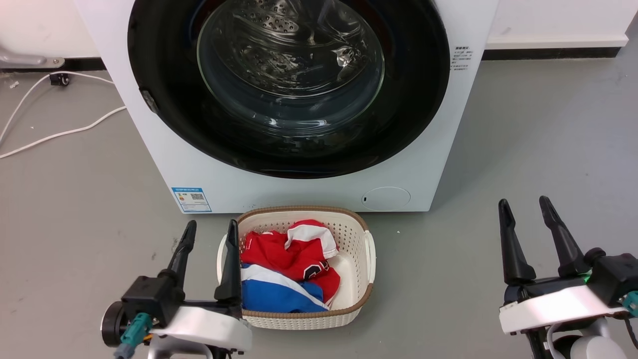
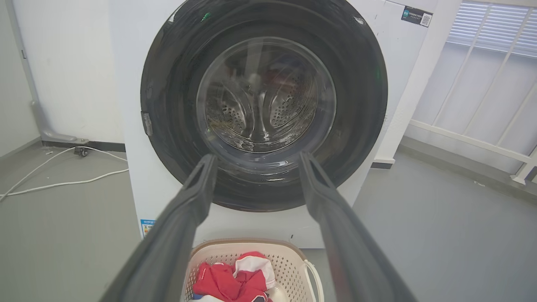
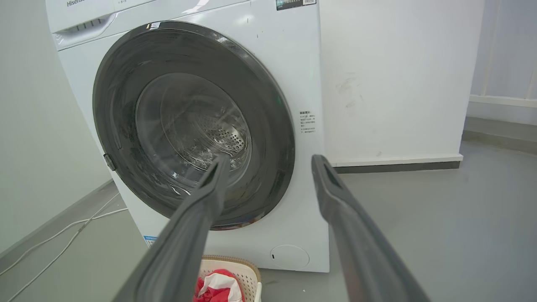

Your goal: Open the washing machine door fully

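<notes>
You are viewing one washing machine [image 1: 299, 192] at 12 o'clock in the head view. Its one door [image 1: 291, 65] is lying shut, flush against the front panel, with one small grey catch [image 1: 149, 101] at the door's 9 o'clock. One blue label [image 1: 191, 199] and one round cap [image 1: 386, 198] are sitting below the door. One basket [image 1: 356, 234] is standing at 6 o'clock, just beside the machine, holding red, white and blue clothes [image 1: 284, 259]. Two grippers are hovering apart from the door: the left gripper [image 1: 211, 224] at 7 o'clock and the right gripper [image 1: 524, 202] at 4 o'clock. Each is showing two fingers spread, gripping nothing. Two strands of white cable [image 1: 60, 134] are lying at 10 o'clock.
</notes>
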Motion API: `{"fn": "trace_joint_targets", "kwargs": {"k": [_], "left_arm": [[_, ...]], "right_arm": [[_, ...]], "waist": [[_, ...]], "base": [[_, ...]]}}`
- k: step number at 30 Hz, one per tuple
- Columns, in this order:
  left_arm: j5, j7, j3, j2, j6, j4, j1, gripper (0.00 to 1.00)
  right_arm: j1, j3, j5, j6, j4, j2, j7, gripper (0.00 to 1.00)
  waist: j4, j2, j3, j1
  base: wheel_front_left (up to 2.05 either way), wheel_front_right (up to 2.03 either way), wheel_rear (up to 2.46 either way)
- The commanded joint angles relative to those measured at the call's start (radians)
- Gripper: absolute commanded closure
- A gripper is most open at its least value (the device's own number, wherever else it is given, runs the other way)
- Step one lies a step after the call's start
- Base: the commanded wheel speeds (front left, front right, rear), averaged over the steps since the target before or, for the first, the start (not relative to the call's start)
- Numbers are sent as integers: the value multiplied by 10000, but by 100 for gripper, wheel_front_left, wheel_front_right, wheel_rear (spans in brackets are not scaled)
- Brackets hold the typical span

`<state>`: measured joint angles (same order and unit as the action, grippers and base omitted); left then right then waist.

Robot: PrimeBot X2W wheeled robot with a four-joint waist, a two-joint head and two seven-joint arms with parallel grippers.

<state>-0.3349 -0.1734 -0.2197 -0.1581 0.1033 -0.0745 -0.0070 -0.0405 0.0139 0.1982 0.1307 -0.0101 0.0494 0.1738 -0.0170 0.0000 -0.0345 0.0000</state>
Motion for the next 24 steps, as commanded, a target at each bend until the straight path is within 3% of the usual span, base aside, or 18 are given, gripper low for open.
{"fn": "trace_joint_targets", "kwargs": {"k": [1,10,15,24], "left_arm": [[222,-88,-124,-109,109,-93,-127,0],[553,-288,-677,-296,593,96,-64,0],[501,-400,-331,-57,174,63,88,0],[1036,-579,598,601,-1114,38,396,0]], "right_arm": [[-49,-34,-252,0,-159,16,69,0],[70,-101,-1225,-1,-244,15,288,0],[137,-45,-1223,-1,-205,15,398,0],[189,-50,-816,-1,195,13,569,0]], "waist": [[-3,0,-4,0],[-32,0,4,0],[-51,0,-14,0],[-99,0,-48,0]], "base": [[0,0,0],[0,0,0],[0,0,0],[0,0,0]]}}
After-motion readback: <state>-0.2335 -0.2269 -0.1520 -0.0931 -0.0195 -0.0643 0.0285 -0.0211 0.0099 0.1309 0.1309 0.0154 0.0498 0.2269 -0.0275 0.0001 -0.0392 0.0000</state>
